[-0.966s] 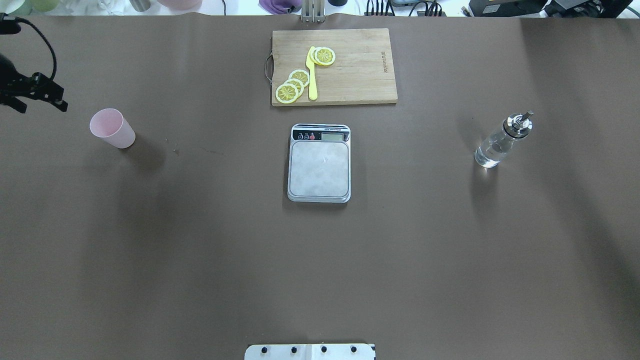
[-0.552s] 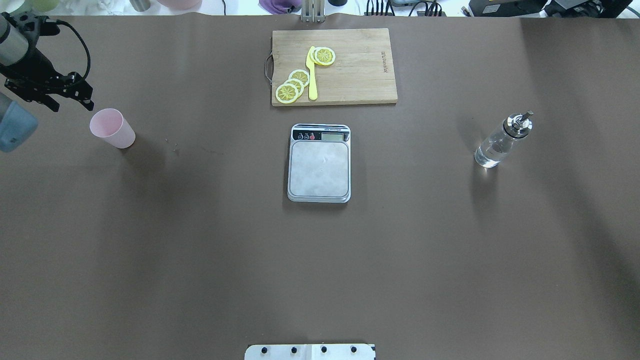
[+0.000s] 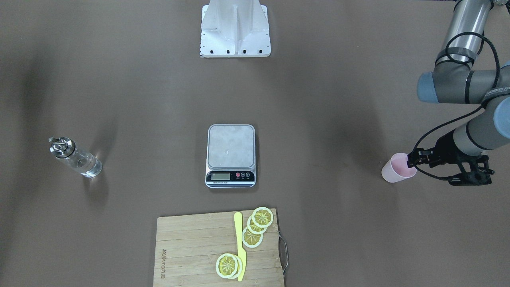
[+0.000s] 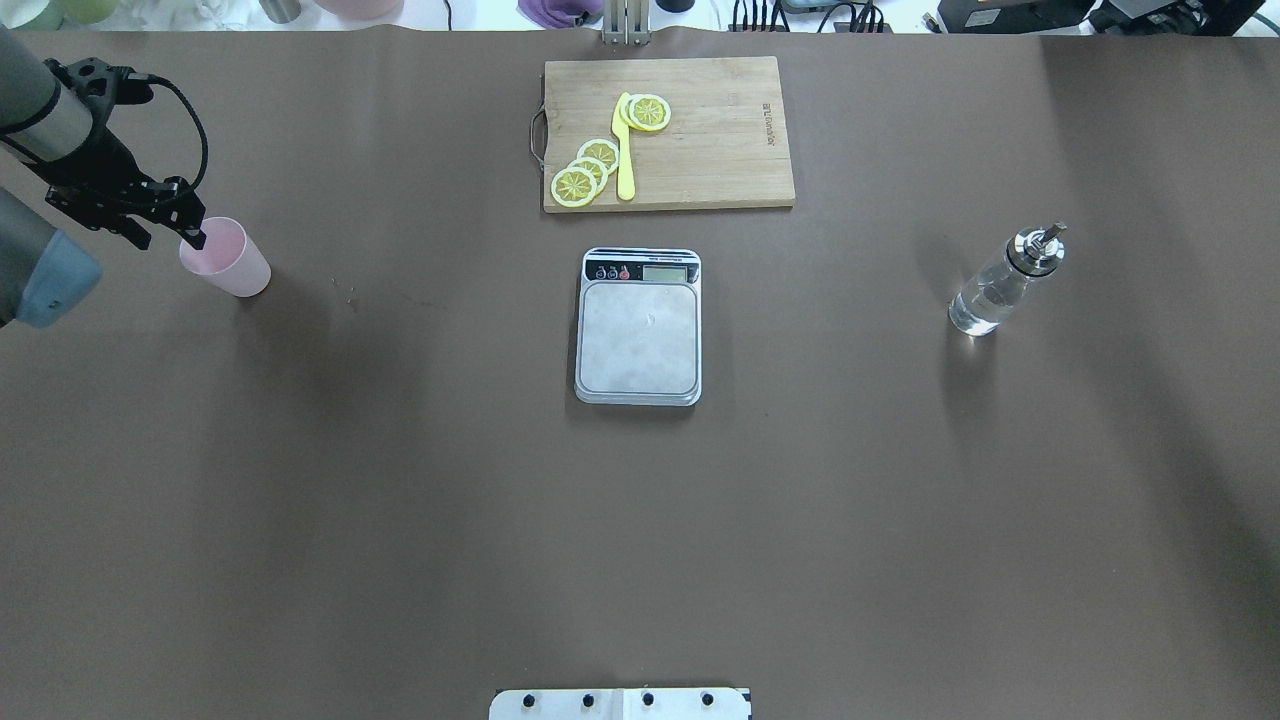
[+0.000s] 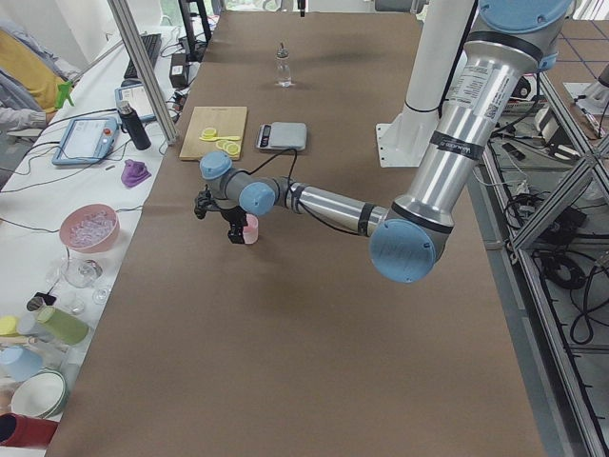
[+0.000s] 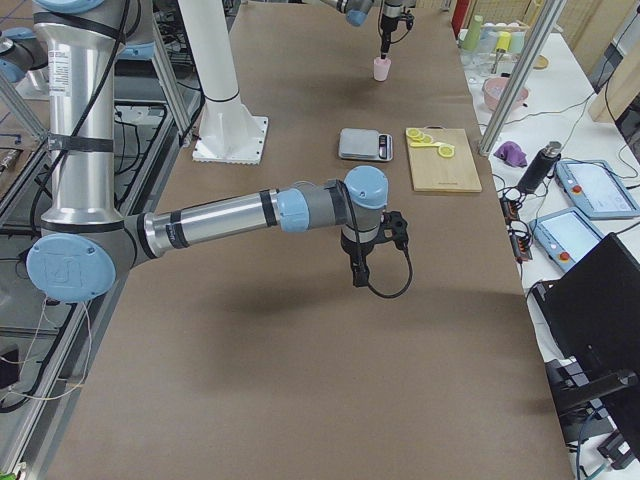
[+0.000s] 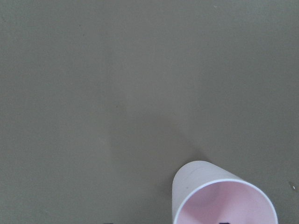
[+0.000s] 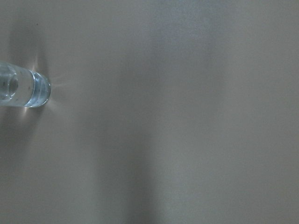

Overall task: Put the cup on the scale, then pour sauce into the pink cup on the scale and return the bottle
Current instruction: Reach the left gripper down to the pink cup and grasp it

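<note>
The pink cup (image 4: 228,258) stands upright at the table's left, empty; it also shows in the front view (image 3: 396,170) and the left wrist view (image 7: 219,196). My left gripper (image 4: 170,240) is open at the cup's rim, with one fingertip (image 3: 410,160) over its mouth and the other outside it. The scale (image 4: 638,325) sits bare at the table's centre. The glass bottle (image 4: 995,285) with clear sauce stands at the right, its base in the right wrist view (image 8: 23,88). My right gripper (image 6: 358,278) shows in the right side view and at the top edge of the left view, well short of the bottle. I cannot tell its state.
A wooden cutting board (image 4: 700,130) with lemon slices and a yellow knife lies just beyond the scale. The robot's base plate (image 4: 620,703) is at the near edge. Bowls, bottles and cables crowd the bench past the far edge.
My left arm has come in from the table's left edge and moved right, bringing the open gripper to the cup's rim. Cup, scale and bottle have not moved.
</note>
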Motion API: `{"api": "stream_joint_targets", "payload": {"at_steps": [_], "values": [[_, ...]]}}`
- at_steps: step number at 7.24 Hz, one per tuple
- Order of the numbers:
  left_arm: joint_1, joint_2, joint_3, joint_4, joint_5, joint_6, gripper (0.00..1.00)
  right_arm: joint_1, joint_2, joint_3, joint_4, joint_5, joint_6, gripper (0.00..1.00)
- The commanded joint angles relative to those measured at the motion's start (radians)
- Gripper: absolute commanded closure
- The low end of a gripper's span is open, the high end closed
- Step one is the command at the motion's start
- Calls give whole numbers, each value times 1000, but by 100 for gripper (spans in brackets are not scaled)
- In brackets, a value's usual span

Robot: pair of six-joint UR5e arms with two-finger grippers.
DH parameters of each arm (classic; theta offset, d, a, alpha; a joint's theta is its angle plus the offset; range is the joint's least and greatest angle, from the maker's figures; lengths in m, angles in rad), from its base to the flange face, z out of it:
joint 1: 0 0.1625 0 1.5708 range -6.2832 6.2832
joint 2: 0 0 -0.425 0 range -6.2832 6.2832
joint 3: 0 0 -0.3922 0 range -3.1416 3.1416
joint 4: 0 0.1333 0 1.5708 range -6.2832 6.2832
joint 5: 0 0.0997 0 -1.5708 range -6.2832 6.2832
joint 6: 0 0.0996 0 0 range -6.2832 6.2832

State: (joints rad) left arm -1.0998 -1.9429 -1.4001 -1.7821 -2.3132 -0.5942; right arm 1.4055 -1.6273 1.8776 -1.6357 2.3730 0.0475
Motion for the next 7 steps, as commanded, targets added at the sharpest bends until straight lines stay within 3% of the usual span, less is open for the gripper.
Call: {"api": "stream_joint_targets", "payload": {"at_steps": [1, 3, 5, 7], "values": [[11, -2, 42, -63, -2, -1, 46, -2, 1, -6, 1, 0, 0, 0], [11, -4, 38, -63, -6, -4, 100, -2, 1, -6, 1, 2, 0, 0], [12, -16, 23, -54, -11, -9, 100, -2, 3, -5, 1, 2, 0, 0], [15, -136, -32, 7, -73, -184, 100, -2, 6, -3, 1, 3, 0, 0]]}}
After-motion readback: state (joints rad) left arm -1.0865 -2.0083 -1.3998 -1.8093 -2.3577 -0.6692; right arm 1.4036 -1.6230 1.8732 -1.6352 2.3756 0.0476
